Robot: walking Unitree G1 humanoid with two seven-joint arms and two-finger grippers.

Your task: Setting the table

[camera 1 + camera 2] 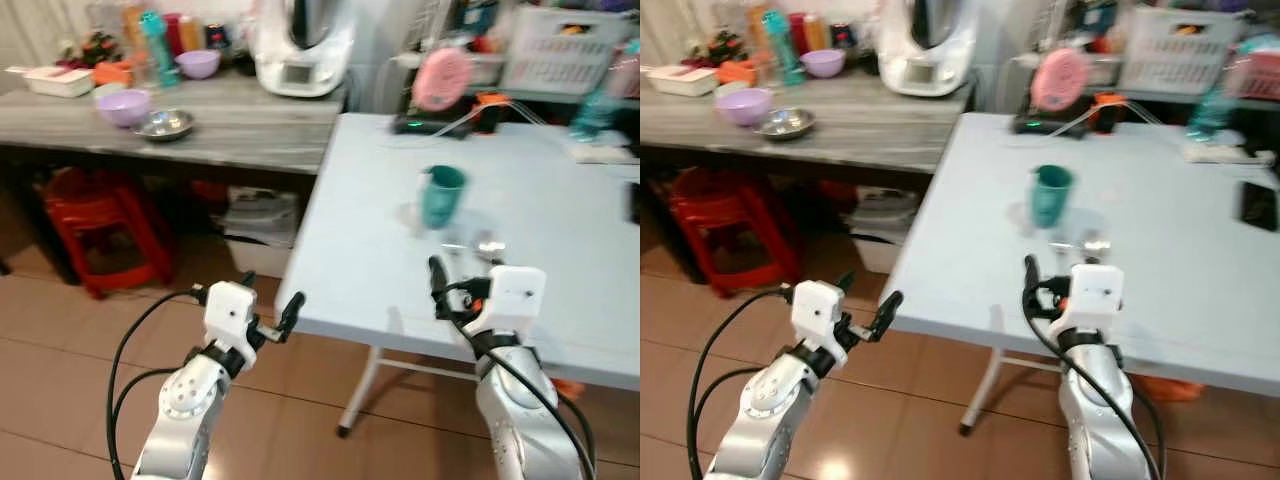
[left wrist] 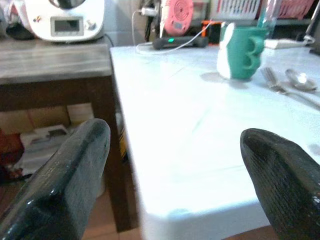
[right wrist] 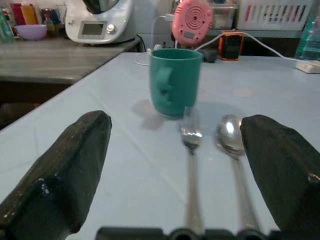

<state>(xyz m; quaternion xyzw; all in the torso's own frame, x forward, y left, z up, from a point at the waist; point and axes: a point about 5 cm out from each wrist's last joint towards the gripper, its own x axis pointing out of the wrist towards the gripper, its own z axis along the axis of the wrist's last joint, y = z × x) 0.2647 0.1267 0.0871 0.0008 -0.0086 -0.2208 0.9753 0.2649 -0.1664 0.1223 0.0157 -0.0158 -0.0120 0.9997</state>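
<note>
Right wrist view | fork point(image 3: 191, 165), spoon point(image 3: 233, 150) between spread fingers point(image 3: 75, 170)

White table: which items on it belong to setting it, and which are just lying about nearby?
Belonging to the job:
- green mug
- fork
- spoon
- white table
- right gripper, open before the cutlery

Just lying about:
- pink fan
- food processor
- purple bowls
- steel bowl
- red stool
</note>
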